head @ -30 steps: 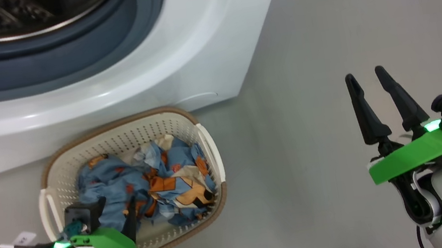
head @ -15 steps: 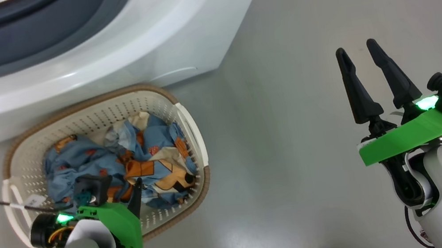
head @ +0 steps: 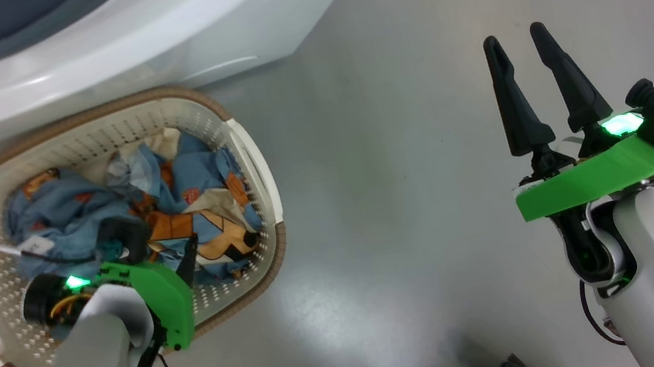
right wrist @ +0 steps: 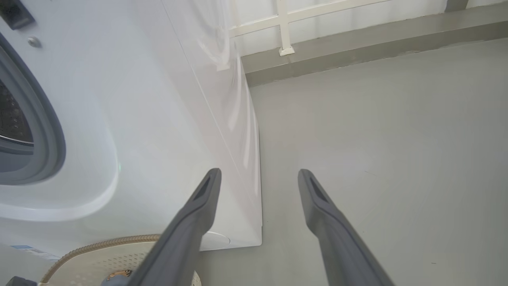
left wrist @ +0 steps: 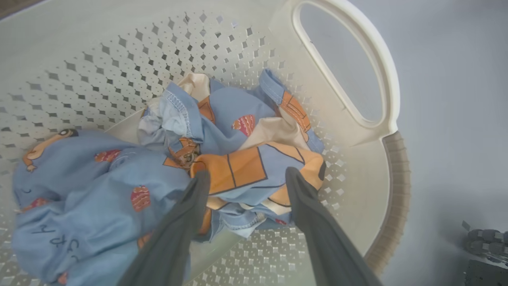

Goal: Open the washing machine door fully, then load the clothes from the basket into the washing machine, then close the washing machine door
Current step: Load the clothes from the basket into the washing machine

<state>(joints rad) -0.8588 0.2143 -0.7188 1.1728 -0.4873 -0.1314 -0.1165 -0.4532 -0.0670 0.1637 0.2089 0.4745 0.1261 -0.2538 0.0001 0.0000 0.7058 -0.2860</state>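
Clothes [left wrist: 99, 174]: crumpled heap in the basket [left wrist: 119, 59], which stands on the floor [head: 391, 133] just in front of the washing machine [head: 98, 49]. The heap's long axis runs left to right.
Left gripper [left wrist: 247, 174]: nearer arm, directly above the heap's right end. Fingers spread wide, straddling an orange-and-blue fold, gripping nothing; contact cannot be told.
Right gripper [head: 514, 36]: well to the right over bare floor, fingers parted, empty.
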